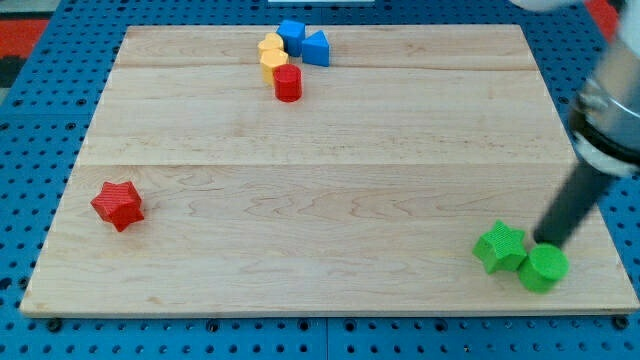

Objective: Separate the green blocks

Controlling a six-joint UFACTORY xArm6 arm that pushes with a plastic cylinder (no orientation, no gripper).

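Touching green cylinder (543, 268) | my tip (546, 243) | green star (500, 246) beside

No text, labels, brands, numbers or signs that we can read, neither on the wooden board (330, 170), nor on any coloured block.

A pale wooden board (330, 120) is lying on a blue perforated surface (40, 110), which is showing around every edge. At the board's upper left, a red patch (30, 25) is showing.
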